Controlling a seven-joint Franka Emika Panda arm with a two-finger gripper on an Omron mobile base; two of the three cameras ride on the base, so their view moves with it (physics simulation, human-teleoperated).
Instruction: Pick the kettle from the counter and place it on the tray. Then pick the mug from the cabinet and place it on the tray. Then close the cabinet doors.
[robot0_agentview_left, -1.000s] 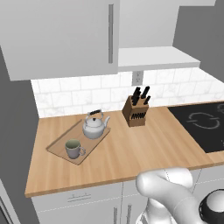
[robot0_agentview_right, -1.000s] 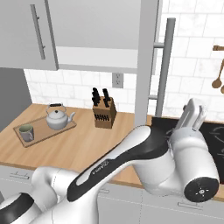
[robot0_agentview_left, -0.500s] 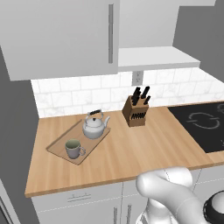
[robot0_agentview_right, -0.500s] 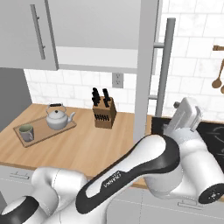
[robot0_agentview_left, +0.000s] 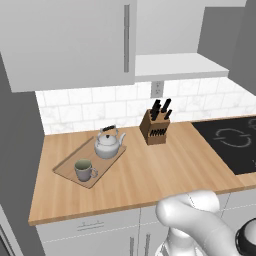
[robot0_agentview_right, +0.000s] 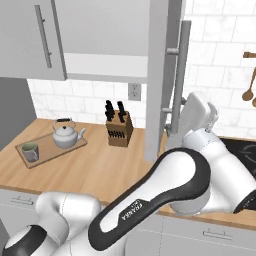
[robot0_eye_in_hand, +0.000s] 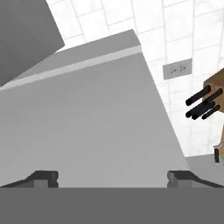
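Note:
The silver kettle (robot0_agentview_left: 109, 144) and the grey mug (robot0_agentview_left: 85, 170) both stand on the wooden tray (robot0_agentview_left: 66, 167) at the left of the counter (robot0_agentview_left: 150, 175); they also appear as kettle (robot0_agentview_right: 65, 136), mug (robot0_agentview_right: 30, 151) and tray (robot0_agentview_right: 52, 152). The cabinet's left door (robot0_agentview_left: 65, 40) is shut. Its right door (robot0_agentview_right: 159, 80) stands open, edge-on, over the white shelf floor (robot0_agentview_left: 177, 65). My gripper (robot0_eye_in_hand: 113, 178) is open, fingertips wide apart, facing a flat grey door panel (robot0_eye_in_hand: 87, 118) close up. My white hand (robot0_agentview_right: 197, 112) sits right behind that door's bar handle (robot0_agentview_right: 180, 85).
A knife block (robot0_agentview_left: 155, 127) stands by the tiled wall under an outlet (robot0_agentview_left: 157, 89). A black cooktop (robot0_agentview_left: 232, 145) lies at the counter's right end. Wooden spoons (robot0_agentview_right: 248, 85) hang on the wall. My arm (robot0_agentview_right: 165, 195) arches over the counter's front edge.
My hand has risen and moved left, closer to the open right door and its handle. The kettle, mug and tray have stayed put.

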